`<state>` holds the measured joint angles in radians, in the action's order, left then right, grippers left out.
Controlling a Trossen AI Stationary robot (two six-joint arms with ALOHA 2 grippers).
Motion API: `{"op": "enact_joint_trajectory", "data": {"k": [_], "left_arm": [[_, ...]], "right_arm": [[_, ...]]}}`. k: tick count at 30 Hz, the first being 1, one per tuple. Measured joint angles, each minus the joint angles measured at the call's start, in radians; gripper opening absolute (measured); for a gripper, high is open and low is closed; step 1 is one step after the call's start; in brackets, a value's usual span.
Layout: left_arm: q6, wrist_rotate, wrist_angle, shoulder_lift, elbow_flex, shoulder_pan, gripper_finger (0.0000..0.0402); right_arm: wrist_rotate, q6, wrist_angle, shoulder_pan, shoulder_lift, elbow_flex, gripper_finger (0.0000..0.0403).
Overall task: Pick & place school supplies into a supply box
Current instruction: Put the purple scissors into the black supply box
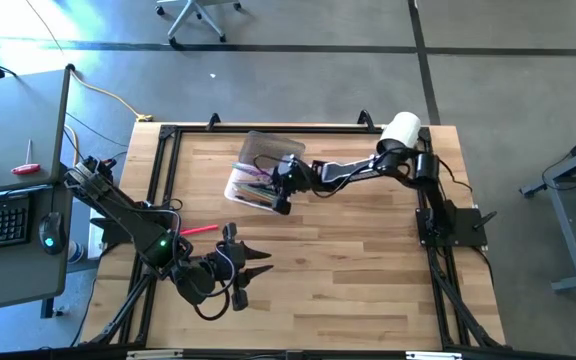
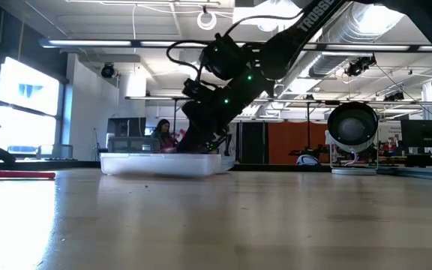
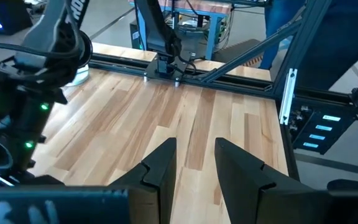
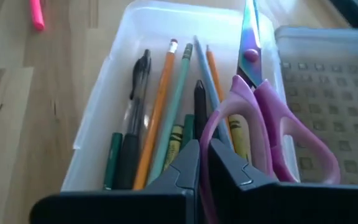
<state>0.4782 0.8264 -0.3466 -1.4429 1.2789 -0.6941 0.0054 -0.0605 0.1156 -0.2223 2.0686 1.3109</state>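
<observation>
Right gripper (image 4: 204, 163) fingers nearly together, pinching the near loop of the purple-handled scissors (image 4: 272, 134) with iridescent blades. Whether the pads bear on the plastic or just sit alongside it: cannot tell for sure, but the handle loop passes between them.

Scissors lie lengthwise over the side edge of the small clear plastic rectangular supply box (image 4: 114, 68), blade tips pointing toward the far end wall, handles at the near end under the gripper.

In the box, all roughly parallel to its long sides: black pen with clip (image 4: 135, 93), orange pencil with pink eraser (image 4: 157, 106), teal-green pencil (image 4: 176, 99), a thin blue stick (image 4: 207, 78), thin orange pencil (image 4: 215, 74), black marker (image 4: 200, 109), a green marker (image 4: 113, 158), and a yellow-labelled crayon (image 4: 238, 134).

Ribbed translucent hinged lid (image 4: 328, 93) open, lying flat next to the box.

In the high view the box (image 1: 240, 188) sits at the back-centre of the wooden table (image 1: 348, 260), right arm stretched over it.

One pink marker (image 1: 199, 229) lies on the table outside the box, near the left arm.

Left gripper (image 3: 194, 165) hovers over bare table at the front left, fingers apart, holding nothing.

Large white cylindrical roll (image 1: 401, 129) at the back right corner.
</observation>
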Motion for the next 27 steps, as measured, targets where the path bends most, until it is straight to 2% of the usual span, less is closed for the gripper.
{"op": "enact_joint_trajectory", "data": {"k": [4,15,20,27], "left_arm": [[0.000,0.002,0.000,0.000,0.000,0.000,0.0145],[0.000,0.002,0.000,0.000,0.000,0.000,0.0145],[0.000,0.002,0.000,0.000,0.000,0.000,0.0145],[0.000,0.001,0.000,0.000,0.000,0.000,0.0145]], "right_arm": [[0.069,-0.018,0.004,0.025,0.000,0.000,0.0028],[0.068,-0.030,0.016,0.050,0.000,0.001,0.0113],[0.141,-0.054,0.020,0.060,0.000,0.001,0.0118],[0.149,-0.004,-0.002,0.011,0.000,0.001,0.0118]]}}
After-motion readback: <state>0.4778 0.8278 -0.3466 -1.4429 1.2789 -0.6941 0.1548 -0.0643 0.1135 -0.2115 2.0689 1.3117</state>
